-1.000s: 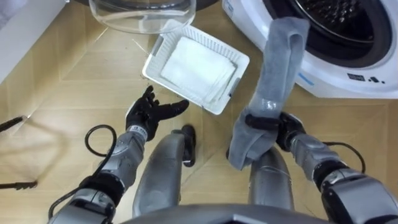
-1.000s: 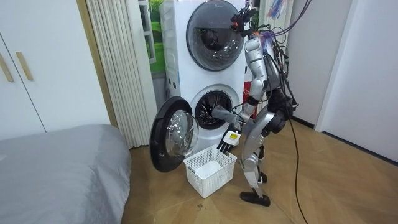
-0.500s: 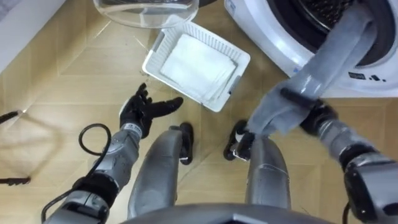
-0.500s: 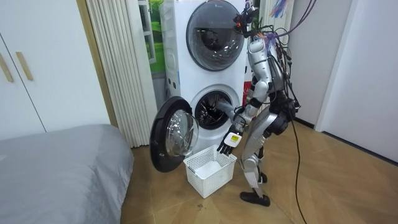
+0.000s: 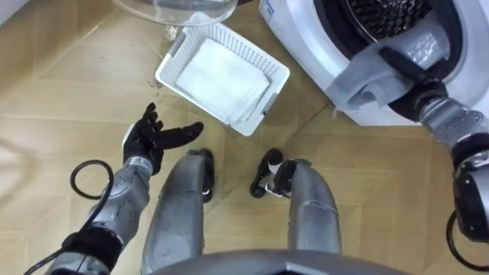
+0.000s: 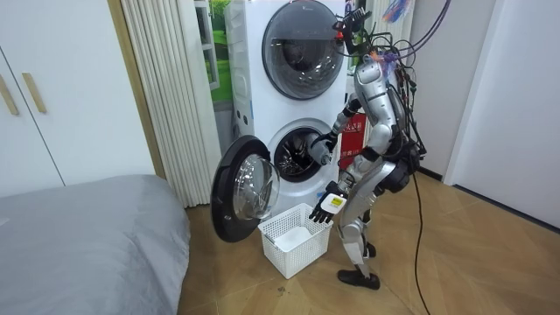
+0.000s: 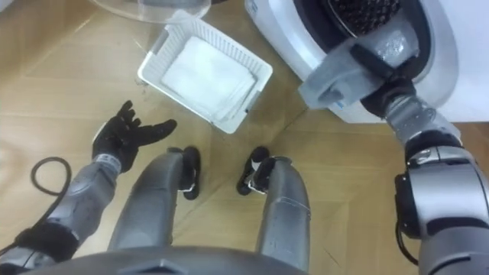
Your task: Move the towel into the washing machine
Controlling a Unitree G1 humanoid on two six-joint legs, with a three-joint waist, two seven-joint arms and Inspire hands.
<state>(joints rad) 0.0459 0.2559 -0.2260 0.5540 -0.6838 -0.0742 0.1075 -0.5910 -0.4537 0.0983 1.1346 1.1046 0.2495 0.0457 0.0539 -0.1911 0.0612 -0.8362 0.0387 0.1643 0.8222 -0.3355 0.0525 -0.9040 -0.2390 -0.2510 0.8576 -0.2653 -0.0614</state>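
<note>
Upper right, the thick grey cloth towel (image 5: pixel 367 72) looks matt against the smooth, glossy white washing machine front (image 5: pixel 302 46) and its perforated metal drum (image 5: pixel 390 11). Upper centre, the white slatted plastic basket (image 5: pixel 246 48) holds a matt white folded cloth (image 5: pixel 221 76). The light wood floor (image 5: pixel 61 99) has a soft sheen.

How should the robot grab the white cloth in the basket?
Probably from straight above, pinching a corner of the white cloth: it lies flat and folded, and the walls of the basket block every sideways reach. The open left hand is nearest.
</note>
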